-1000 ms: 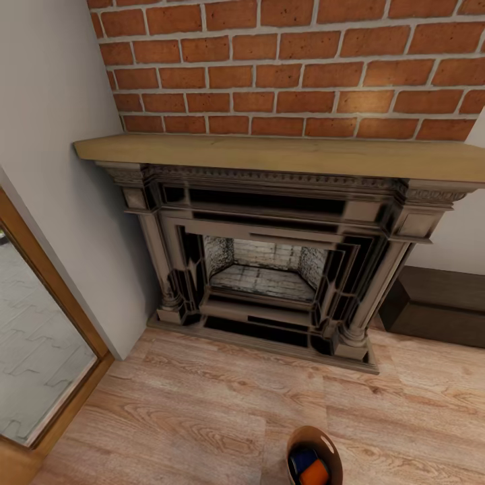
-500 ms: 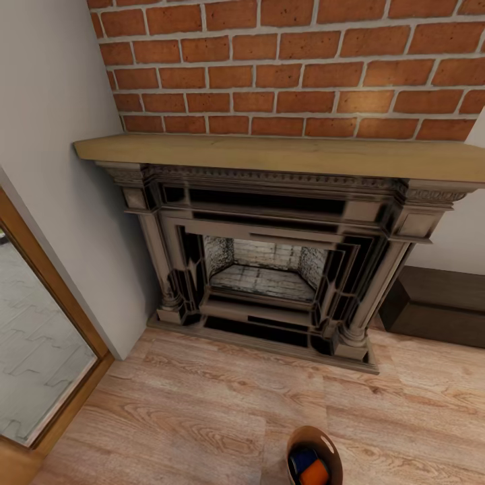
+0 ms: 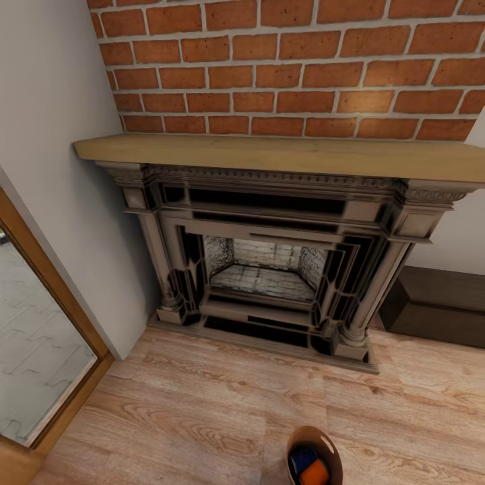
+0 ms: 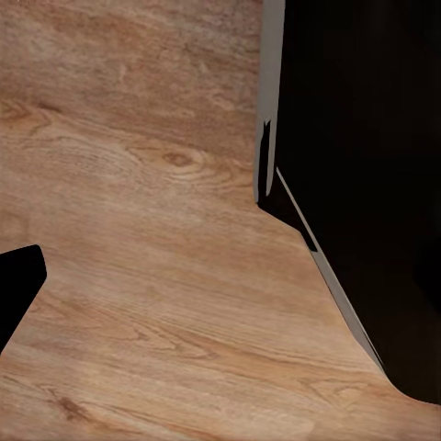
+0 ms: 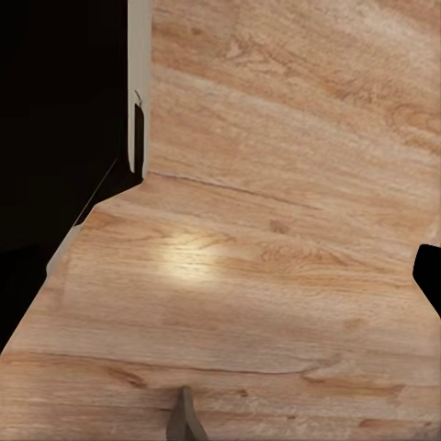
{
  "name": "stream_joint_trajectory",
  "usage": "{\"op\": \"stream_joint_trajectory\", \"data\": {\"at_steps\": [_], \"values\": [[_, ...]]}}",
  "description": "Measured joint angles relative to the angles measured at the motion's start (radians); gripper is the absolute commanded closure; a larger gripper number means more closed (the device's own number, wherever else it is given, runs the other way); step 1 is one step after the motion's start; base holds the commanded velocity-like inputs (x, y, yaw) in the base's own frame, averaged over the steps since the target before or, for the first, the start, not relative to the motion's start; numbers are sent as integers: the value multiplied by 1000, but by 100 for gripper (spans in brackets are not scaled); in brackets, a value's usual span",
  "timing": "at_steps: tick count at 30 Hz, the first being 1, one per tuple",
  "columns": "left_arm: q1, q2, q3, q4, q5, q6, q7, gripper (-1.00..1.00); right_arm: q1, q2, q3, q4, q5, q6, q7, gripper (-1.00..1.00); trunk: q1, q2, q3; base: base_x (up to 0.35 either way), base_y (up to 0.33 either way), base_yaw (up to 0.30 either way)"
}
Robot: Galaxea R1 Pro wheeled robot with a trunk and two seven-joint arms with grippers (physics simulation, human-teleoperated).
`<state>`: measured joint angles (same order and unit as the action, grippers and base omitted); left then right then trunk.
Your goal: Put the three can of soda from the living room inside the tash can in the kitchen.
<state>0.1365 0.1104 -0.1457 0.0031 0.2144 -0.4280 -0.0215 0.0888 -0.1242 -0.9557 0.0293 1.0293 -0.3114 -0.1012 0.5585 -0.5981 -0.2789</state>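
Note:
The tash can (image 3: 304,436) stands on the wood floor at the bottom edge of the head view, partly cut off, its brown inside showing. Inside it lie a dark blue can of soda (image 3: 302,459) and an orange can of soda (image 3: 316,474), side by side. In the left wrist view my left gripper (image 4: 220,294) hangs over bare floor, with one dark fingertip (image 4: 18,285) at the frame's edge and nothing between the fingers. My right gripper (image 5: 220,276) is likewise over floor, one fingertip (image 5: 430,276) at the edge, holding nothing.
A dark ornate fireplace (image 3: 269,269) with a wooden mantel (image 3: 269,153) sits under a brick wall straight ahead. A wood-framed glass door (image 3: 34,350) is at the left and a dark low cabinet (image 3: 438,303) at the right. My black body (image 4: 367,165) shows beside each gripper.

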Motion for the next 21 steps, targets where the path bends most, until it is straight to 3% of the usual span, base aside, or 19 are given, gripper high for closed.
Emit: {"op": "stream_joint_trajectory", "data": {"at_steps": [21], "values": [[0, 0, 0, 0, -1, -1, 0, -100, 0, 0, 0, 0, 1, 0, 0, -100, 0, 0, 0, 0, 0, 0]]}}
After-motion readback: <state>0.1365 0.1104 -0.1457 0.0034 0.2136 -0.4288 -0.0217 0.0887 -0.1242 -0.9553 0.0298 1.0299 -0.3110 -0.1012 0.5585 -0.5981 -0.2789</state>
